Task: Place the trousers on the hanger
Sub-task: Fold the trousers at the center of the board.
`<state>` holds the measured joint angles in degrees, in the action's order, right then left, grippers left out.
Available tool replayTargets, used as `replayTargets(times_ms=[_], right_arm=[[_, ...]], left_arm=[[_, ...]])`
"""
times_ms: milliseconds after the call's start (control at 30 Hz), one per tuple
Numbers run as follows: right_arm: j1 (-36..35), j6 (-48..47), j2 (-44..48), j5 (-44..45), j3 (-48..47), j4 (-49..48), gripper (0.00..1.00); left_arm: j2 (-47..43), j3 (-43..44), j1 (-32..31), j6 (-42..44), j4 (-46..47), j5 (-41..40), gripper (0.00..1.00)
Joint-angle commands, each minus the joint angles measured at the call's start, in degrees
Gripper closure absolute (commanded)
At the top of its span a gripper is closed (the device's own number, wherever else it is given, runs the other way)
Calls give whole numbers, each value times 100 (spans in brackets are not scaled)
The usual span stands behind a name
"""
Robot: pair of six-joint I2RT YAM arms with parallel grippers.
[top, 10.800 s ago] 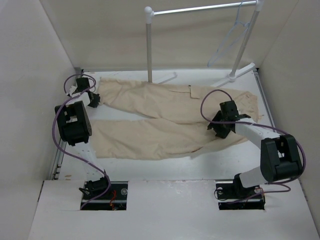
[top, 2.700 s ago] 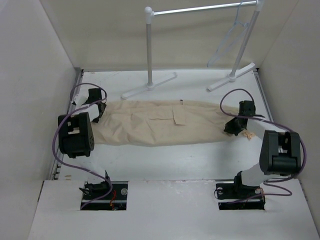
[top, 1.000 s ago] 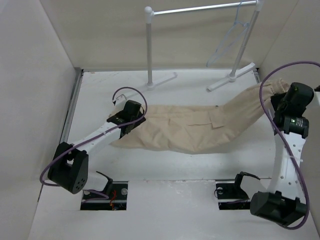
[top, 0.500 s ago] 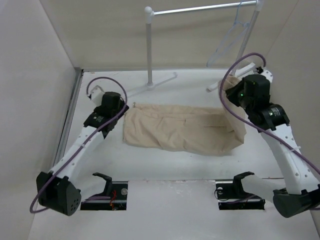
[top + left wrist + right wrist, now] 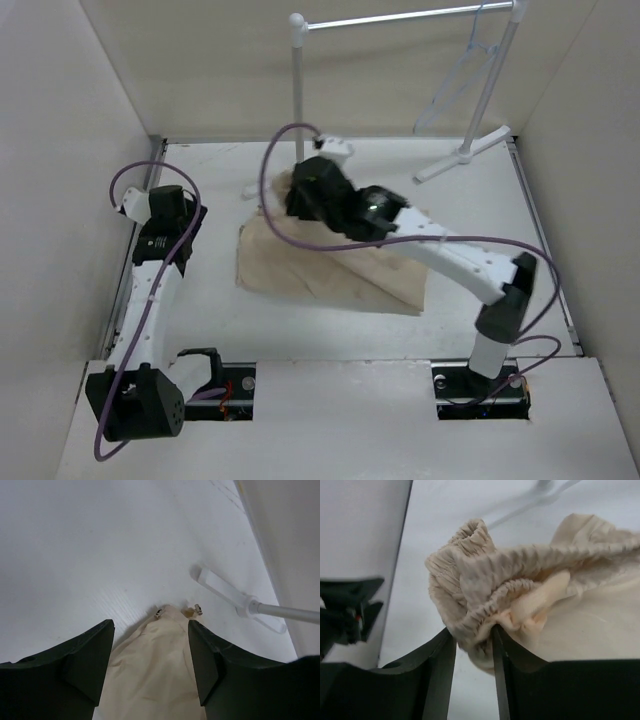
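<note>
Trousers lie folded at table centre, their far part hidden under the right arm. Rack stands far; the hanger hangs on it at far right, faint. Right gripper pinches the gathered waistband. Left gripper, at left, stands wide and empty.

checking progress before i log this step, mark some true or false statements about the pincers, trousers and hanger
1. The right pincer is shut on the elastic waistband of the trousers. True.
2. The left pincer grips the trousers. False: it is open, with nothing between its fingers.
3. The hanger hangs from the rail of the garment rack. True.
4. The trousers are draped over the hanger. False: they lie folded on the table, apart from the hanger.
</note>
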<state>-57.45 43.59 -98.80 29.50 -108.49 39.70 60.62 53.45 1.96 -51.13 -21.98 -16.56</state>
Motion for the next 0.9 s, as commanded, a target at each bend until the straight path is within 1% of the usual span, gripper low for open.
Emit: replayTargets(times_ms=[0,33,67,100,133,200,233,300,333,367,400,467,500,533,567,667,767,867], right_arm=[[-455,44,-998,-636,-313,-313,52],[-560,53,-1314,-1056,-505,-288,45],[-604,96,-1395,-1364,-576,-209,42],[-614,149,-1387,-1420,-542,-209,39],[-622,149,-1265,-1438,-403,-270,35],[-596,36,-950,-1464,-26,-366,32],[-457,0,-678,-1456,299,-419,31],[-97,-18,-28,-1473,1080,-594,31],[140,0,375,-1473,1580,-717,33],[351,26,754,-1473,2055,-849,37],[579,52,1097,-1499,2521,-972,44],[1001,79,1616,-1692,3339,-1122,67],[1204,105,1810,-1875,3726,-1149,77],[1388,149,1969,-2069,4078,-1166,83],[1564,210,2136,-2184,4447,-1184,87],[1864,334,2540,-2343,5396,-1350,87],[2110,553,2892,-2474,6337,-1623,87],[2234,799,3156,-2580,7032,-1781,87]], left_arm=[[-235,-212,353,-98,97,109,41],[-278,-247,519,-90,97,161,41],[-314,-265,625,-90,97,222,41],[-323,-265,705,-81,97,301,41],[-331,-274,758,-64,106,354,41],[-314,-318,750,-55,106,407,41],[-288,-326,662,-37,115,416,41],[-200,-335,259,-37,150,443,43],[-121,-318,-30,-37,185,451,45],[-16,-283,-372,-63,237,443,46],[115,-239,-828,-89,316,399,47],[501,-151,-1681,-98,570,242,48],[738,-107,-2042,-107,728,162,48],[984,-63,-2333,-133,895,101,49],[1230,-11,-2544,-168,1036,83,49],[1943,86,-2889,-178,1449,126,49],[2278,-80,-2854,-221,1460,126,51],[2130,-614,-2688,-265,1372,-5,52]])
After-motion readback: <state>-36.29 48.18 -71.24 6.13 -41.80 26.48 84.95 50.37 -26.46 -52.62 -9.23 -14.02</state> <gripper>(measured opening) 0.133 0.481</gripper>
